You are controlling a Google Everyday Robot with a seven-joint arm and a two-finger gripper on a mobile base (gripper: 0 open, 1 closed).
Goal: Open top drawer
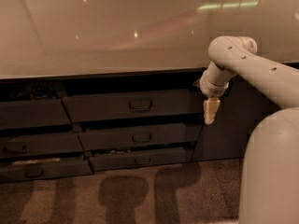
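At the far left, a second bank of dark grey drawers [28,113] stood under the long, glossy pale countertop [93,31], and the uppermost of them looked partly out, with dim clutter showing above its front.

Next to it came the stack of 3. The top drawer [103,107], the widest and tallest dark grey front, sat directly beneath the counter edge with a black gap above it. No floor and no side rails were in sight, so it was probably shut or barely started, though the gloom made that hard to settle. Its small rectangular centre pull handle [140,105] was untouched. By that reading nearly all of the task was left: reach the handle, take hold, and draw the front outward.

The drawer front faced out into the room, toward the camera. Its long axis ran level along the counter, left to right, rising very slightly toward the right in this view, and the handle lay along the same line. The 2 slimmer drawer fronts [140,137] below it lay parallel to it.

Further right, the cream-tipped gripper [210,112] hung pointing straight down, just past the top drawer's right end and well apart from the handle, holding nothing. Whether it was open or closed could not be told. The white jointed arm [252,66] reached in from the right, above the robot's rounded white body [271,171].
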